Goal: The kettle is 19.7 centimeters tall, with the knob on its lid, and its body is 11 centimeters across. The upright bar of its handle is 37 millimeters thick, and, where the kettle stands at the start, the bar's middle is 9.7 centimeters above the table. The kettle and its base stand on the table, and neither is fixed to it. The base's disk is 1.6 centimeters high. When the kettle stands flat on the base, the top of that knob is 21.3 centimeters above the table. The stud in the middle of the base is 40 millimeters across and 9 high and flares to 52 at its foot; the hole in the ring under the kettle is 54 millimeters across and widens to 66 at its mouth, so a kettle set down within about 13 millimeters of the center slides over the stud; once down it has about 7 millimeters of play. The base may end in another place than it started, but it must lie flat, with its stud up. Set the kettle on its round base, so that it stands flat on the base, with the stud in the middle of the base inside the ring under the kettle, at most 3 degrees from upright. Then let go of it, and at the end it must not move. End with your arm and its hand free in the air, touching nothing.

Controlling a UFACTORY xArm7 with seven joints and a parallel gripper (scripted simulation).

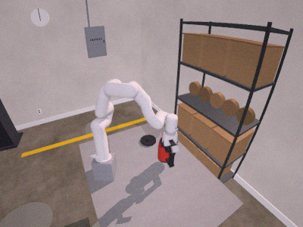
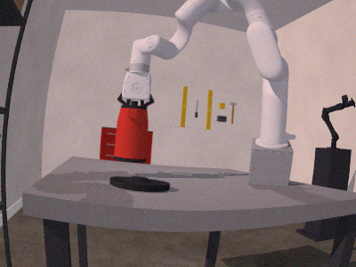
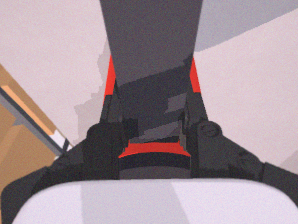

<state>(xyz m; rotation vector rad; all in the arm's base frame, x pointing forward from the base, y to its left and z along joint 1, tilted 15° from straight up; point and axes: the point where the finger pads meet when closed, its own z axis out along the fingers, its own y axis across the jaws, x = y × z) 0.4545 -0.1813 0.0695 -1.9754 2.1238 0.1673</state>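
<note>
The red kettle (image 2: 132, 133) hangs in the air above the table, upright. My gripper (image 2: 135, 103) is shut on its dark handle bar (image 3: 150, 95) from above. In the top view the kettle (image 1: 164, 150) hangs below my wrist, near the shelf side of the table. The round black base (image 2: 140, 183) lies flat on the table; in the top view the base (image 1: 148, 141) sits apart from the kettle, toward the arm's side. The kettle's bottom is clear of the table and not over the base. The wrist view shows the handle between my fingers with red body at either side.
A tall metal shelf (image 1: 227, 94) with cardboard boxes and disks stands close beside the kettle. The arm's grey pedestal (image 2: 271, 166) stands on the table. A red drawer cabinet (image 2: 107, 142) stands behind the table.
</note>
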